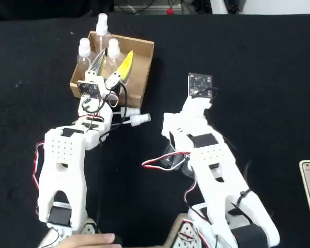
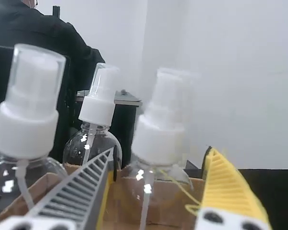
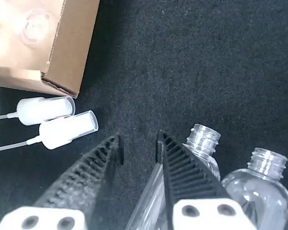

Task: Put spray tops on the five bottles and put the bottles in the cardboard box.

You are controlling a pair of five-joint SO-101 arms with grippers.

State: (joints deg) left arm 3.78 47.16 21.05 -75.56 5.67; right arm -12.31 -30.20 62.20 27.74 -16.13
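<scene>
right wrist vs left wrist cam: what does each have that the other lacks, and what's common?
Right wrist view: two loose spray tops lying on the black table, two uncapped bottles, and the right gripper, open with nothing between its fingers.

Left wrist view: three capped bottles standing upright in the box, and the left gripper, open, its fingers on either side of the nearest bottle.

Shared: the cardboard box.
</scene>
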